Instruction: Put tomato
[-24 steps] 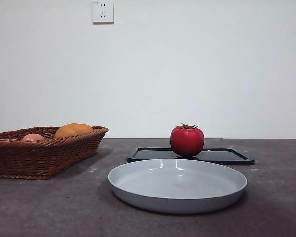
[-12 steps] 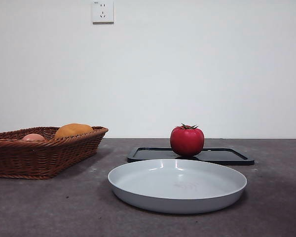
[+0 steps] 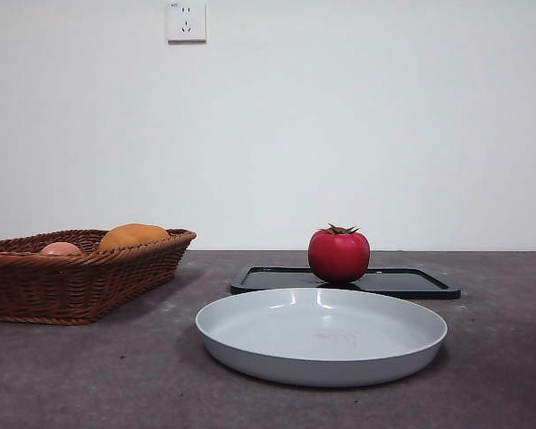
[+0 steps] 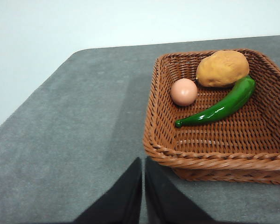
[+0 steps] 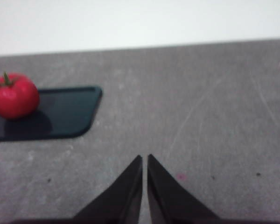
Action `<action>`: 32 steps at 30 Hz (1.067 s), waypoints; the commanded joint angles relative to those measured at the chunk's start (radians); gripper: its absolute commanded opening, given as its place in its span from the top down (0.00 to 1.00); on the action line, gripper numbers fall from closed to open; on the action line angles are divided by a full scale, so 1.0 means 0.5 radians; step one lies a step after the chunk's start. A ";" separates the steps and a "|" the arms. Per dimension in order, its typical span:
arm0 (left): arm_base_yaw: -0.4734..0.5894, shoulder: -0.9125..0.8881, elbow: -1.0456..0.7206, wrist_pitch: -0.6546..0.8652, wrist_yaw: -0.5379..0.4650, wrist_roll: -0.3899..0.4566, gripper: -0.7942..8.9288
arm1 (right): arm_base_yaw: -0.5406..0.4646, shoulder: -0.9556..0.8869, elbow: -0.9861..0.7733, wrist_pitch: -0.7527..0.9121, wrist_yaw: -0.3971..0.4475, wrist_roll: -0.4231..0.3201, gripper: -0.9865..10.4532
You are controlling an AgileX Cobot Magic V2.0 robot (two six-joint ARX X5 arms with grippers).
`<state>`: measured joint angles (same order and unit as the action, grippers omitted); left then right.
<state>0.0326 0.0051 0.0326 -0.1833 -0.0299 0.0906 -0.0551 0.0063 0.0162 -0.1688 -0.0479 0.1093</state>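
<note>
The tomato (image 3: 339, 256) was pictured resting on a black tray (image 3: 411, 282), untouched, well apart from both grippers. Left to right across the table (image 3: 89, 375) in the front view, a wicker basket (image 3: 62, 286) holding an orange-yellow fruit (image 3: 132, 236) and a pale pink fruit (image 3: 61, 248) was seen first, then a grey plate (image 3: 322, 356) lying bare in front of the tray. A green pepper (image 4: 219, 107) was shown in the basket only by the left wrist view. The left gripper (image 4: 143, 163) was held with its jaws pressed together on nothing, the basket just ahead of them to one side. The right gripper (image 5: 144, 161) was likewise closed and empty, the tomato lying well ahead of its jaws and off to one side. The task was judged done: the tomato was on the tray and the right gripper had drawn back. No readable writing or brand was found; only a wall socket (image 3: 186, 20) was visible.
</note>
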 commanded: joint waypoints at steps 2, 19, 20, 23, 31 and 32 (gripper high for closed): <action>0.004 -0.004 -0.041 -0.009 -0.008 -0.008 0.91 | -0.003 -0.005 -0.011 0.017 -0.002 0.021 0.91; 0.004 -0.004 -0.041 -0.009 -0.008 -0.008 0.91 | -0.003 -0.005 -0.010 0.022 -0.001 0.021 0.91; 0.004 -0.004 -0.041 -0.009 -0.008 -0.008 0.91 | -0.003 -0.005 -0.010 0.023 -0.001 0.021 0.91; 0.004 -0.004 -0.041 -0.009 -0.008 -0.008 0.91 | -0.003 -0.005 -0.010 0.022 -0.001 0.021 0.91; 0.004 -0.004 -0.041 -0.009 -0.008 -0.008 0.91 | -0.003 -0.005 -0.010 0.023 -0.001 0.021 0.91; 0.004 -0.004 -0.041 -0.009 -0.008 -0.008 0.91 | -0.003 -0.005 -0.010 0.023 -0.001 0.021 0.91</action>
<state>0.0326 0.0051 0.0326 -0.1833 -0.0303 0.0906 -0.0551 0.0063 0.0162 -0.1661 -0.0494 0.1097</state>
